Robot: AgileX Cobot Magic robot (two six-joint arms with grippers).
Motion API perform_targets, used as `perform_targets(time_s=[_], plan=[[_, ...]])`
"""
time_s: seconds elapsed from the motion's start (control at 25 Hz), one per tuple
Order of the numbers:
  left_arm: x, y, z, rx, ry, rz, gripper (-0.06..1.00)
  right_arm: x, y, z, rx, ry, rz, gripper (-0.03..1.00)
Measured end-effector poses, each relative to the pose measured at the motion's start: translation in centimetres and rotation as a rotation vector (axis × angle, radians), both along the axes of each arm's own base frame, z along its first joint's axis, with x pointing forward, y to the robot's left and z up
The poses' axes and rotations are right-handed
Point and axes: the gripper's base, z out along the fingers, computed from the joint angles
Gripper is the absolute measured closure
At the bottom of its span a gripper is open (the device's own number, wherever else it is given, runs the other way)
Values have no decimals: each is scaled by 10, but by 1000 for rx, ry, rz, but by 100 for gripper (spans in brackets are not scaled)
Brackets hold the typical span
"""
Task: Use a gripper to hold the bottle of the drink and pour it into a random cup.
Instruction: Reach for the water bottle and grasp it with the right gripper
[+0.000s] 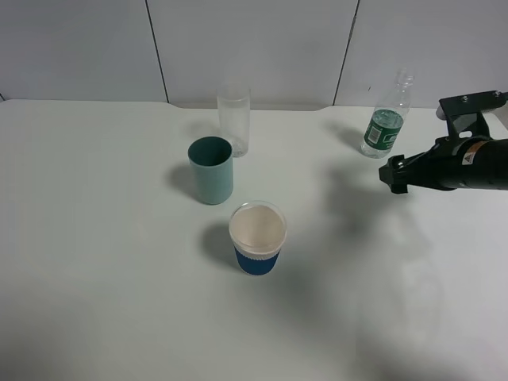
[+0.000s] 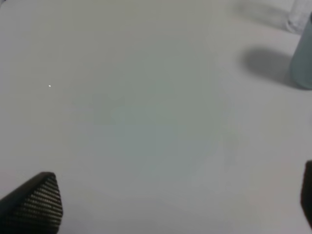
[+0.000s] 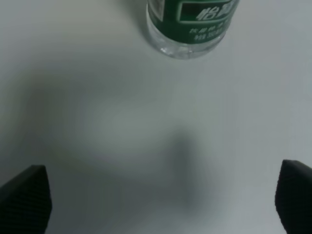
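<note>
The bottle of the drink, clear with a dark green label, stands upright at the back right of the white table. My right gripper hovers just in front of it, apart from it. In the right wrist view the bottle's base lies ahead of the right gripper, whose jaws stand wide open with nothing between them. The clear glass cup stands at the back centre. My left gripper is open over bare table; the exterior high view does not show it.
A teal cup stands just in front of the glass, and its side shows in the left wrist view. A white paper cup with a blue sleeve stands at the table's centre. A grey wall runs behind the table.
</note>
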Motion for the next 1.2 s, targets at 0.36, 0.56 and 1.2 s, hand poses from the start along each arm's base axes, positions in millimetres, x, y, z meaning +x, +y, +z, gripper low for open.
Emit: perform_targets(time_s=[0.36,0.56,1.2], plan=[[0,0,0,0,0,0,-5,11,-17,-13,-23,-131,-4,6],[0,0,0,0,0,0,-5,21,-21,-26,-2,-271,-12,6],[0,0,0,0,0,0,-5,29,-20,-56,-39,-374,21,6]])
